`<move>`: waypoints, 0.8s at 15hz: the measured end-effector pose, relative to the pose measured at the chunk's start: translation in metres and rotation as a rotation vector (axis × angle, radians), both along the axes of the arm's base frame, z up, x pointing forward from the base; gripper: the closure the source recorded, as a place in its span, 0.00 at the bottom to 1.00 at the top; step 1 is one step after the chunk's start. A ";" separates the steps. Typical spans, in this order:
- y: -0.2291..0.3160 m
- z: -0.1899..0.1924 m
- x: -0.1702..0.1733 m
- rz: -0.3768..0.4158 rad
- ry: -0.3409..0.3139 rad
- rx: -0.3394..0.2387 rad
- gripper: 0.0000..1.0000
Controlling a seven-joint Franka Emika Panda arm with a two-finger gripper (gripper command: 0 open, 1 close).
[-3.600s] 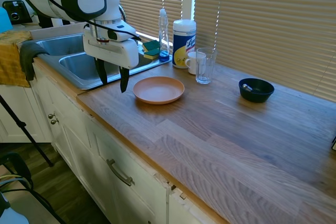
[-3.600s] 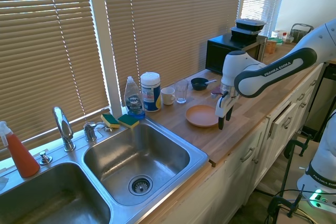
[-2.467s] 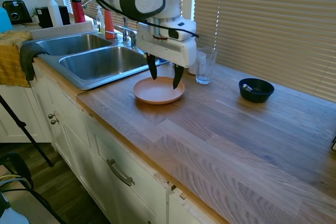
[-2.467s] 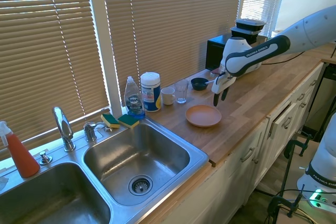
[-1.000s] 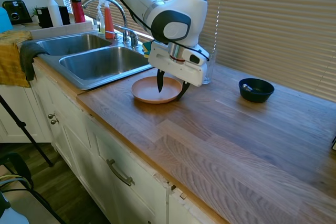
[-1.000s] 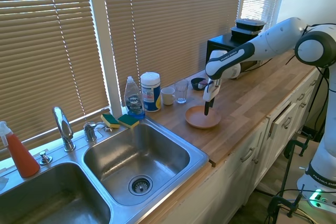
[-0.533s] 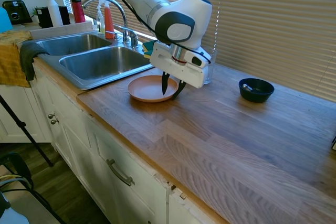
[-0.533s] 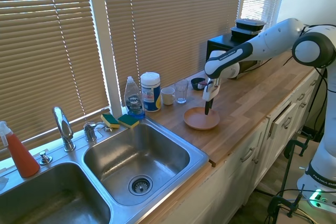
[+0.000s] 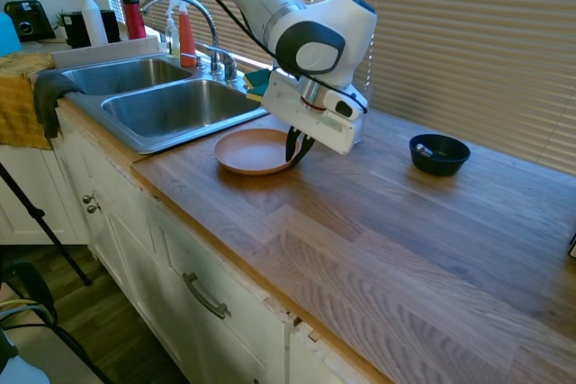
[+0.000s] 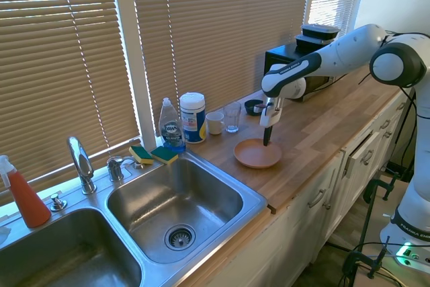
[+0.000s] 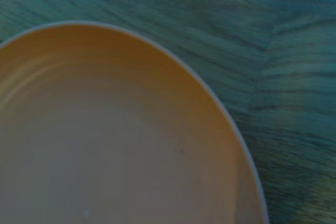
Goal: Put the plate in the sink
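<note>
The salmon-orange plate point(image 9: 248, 150) point(image 10: 256, 156) lies flat on the wooden counter, a short way from the sink's rim point(image 9: 135, 143) point(image 10: 259, 199). My gripper point(image 9: 294, 146) point(image 10: 267, 140) points down over the plate's edge that is farther from the sink. Its dark fingers stand close together, shut on the rim there. The wrist view is filled by the plate point(image 11: 105, 145) with wood grain beyond it. The two steel basins hold nothing that I can see.
A dark bowl point(image 9: 439, 154) point(image 10: 254, 106) sits farther along the counter. A glass point(image 10: 232, 117), mug point(image 10: 215, 123), wipes canister point(image 10: 192, 117), soap bottle point(image 10: 171, 126) and sponges point(image 10: 154, 154) line the window side. The faucet point(image 10: 80, 162) stands behind the basins.
The gripper came over the plate, lowered to its far rim and closed its fingers. In the last second the plate has slid a little toward the sink with the gripper.
</note>
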State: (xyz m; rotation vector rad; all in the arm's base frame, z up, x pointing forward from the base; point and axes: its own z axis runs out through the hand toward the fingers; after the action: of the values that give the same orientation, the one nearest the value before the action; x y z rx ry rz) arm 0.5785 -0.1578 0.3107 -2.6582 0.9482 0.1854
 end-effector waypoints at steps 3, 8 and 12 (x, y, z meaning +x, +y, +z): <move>-0.005 -0.001 -0.001 0.001 0.003 0.043 1.00; -0.011 0.006 0.003 -0.027 0.015 0.148 1.00; -0.001 0.037 0.001 -0.047 0.013 0.203 1.00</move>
State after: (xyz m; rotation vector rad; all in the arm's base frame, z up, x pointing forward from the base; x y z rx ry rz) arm 0.5799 -0.1585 0.3474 -2.4501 0.9408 0.2730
